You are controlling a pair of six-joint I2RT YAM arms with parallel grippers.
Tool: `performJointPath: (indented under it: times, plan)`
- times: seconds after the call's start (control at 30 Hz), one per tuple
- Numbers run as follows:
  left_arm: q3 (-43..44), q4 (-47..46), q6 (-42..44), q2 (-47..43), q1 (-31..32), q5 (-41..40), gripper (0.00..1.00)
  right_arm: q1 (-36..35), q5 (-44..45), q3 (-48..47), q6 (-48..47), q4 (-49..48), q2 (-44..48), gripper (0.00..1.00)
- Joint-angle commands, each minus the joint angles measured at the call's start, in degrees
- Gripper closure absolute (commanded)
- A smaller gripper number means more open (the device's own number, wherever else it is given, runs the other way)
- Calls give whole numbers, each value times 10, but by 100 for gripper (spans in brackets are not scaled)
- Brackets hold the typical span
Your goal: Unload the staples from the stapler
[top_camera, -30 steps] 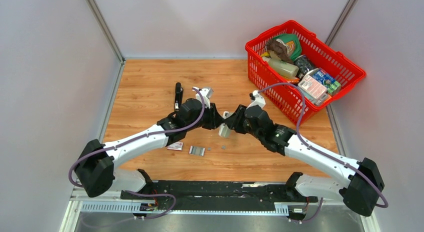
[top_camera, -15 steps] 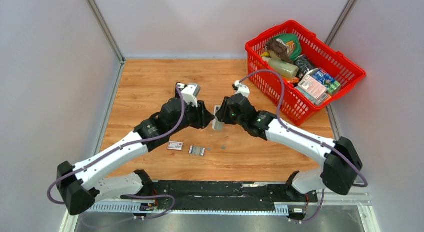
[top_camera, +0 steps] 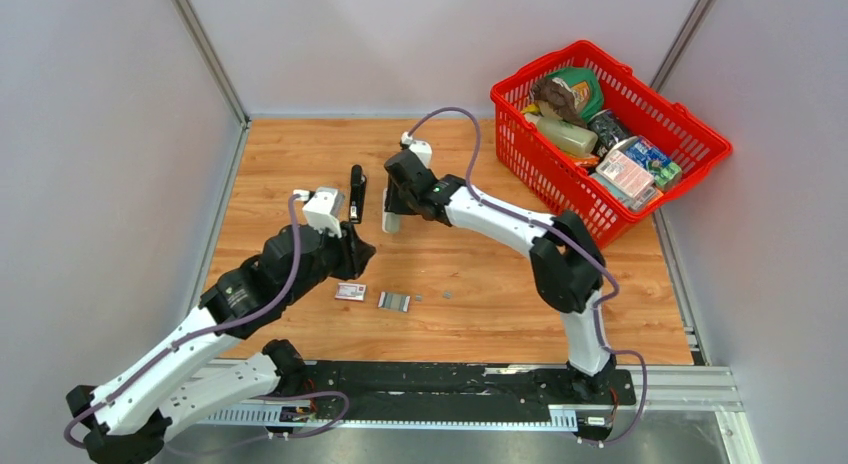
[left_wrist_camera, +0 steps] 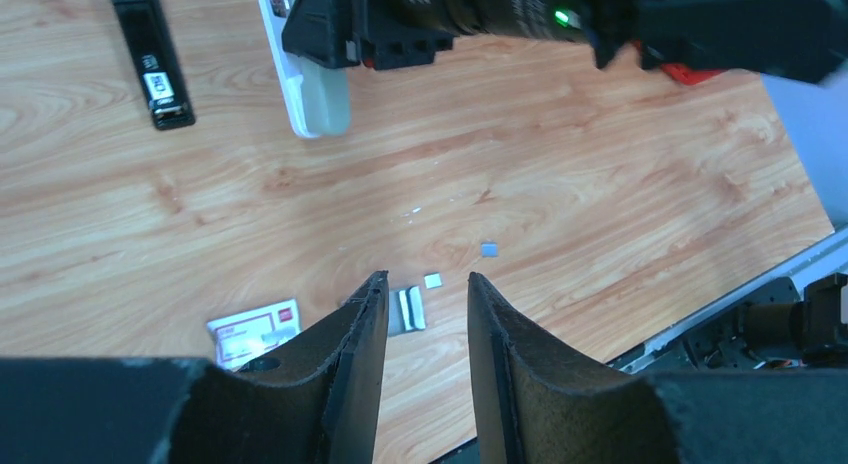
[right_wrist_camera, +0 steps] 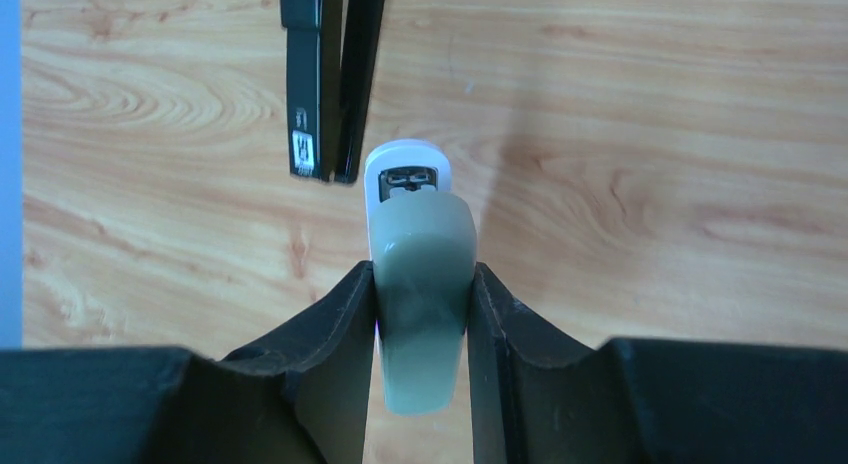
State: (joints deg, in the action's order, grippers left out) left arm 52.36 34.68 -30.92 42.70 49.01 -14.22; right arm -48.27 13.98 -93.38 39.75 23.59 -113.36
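Clenching a grey object (right_wrist_camera: 422, 234) in our right claw (right_wrist_camera: 422, 276), left claw (left_wrist_camera: 425, 282) released.
Staples (left_wrist_camera: 408, 309) seem out; next, check the stapler (right_wrist_camera: 318, 74).

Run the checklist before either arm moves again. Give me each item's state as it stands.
1. Right gripper hold on the pale grey oblong object: ok, pinched between both fingers.
2. Left gripper free for work: ok, jaws apart, nothing between them.
3. Stapler reachable: ok, it is the held object.
4. Stapler emptied: cannot tell, its magazine does not show.
5. Staples out of the way: ok, a strip lies by the red-and-white box, apart from the stapler.
6. Arms apart: ok in the top view.
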Motion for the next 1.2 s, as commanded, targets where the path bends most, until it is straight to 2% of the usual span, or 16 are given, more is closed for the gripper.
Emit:
performJointPath:
  times: [0.0,0.27,0.53,0.73,0.93,1.1,1.17]
  plan:
    - [-20,58,5,-45,1,-31,58,11,-10,-111,7,59,-85,85]
    - [-38,79,8,-81,1,-20,59,21,24,-217,16,100,-176,82]
    - [-50,76,13,-90,0,-9,59,28,24,-300,26,135,-238,74]
    - [-57,67,11,-89,1,8,59,35,26,-339,34,148,-271,64]
    - [-60,66,9,-87,1,12,58,37,19,-351,37,146,-287,47]
    - [-57,66,9,-82,1,12,59,38,2,-348,34,139,-274,39]
    - [-53,69,9,-79,1,12,59,38,-2,-326,28,124,-242,37]
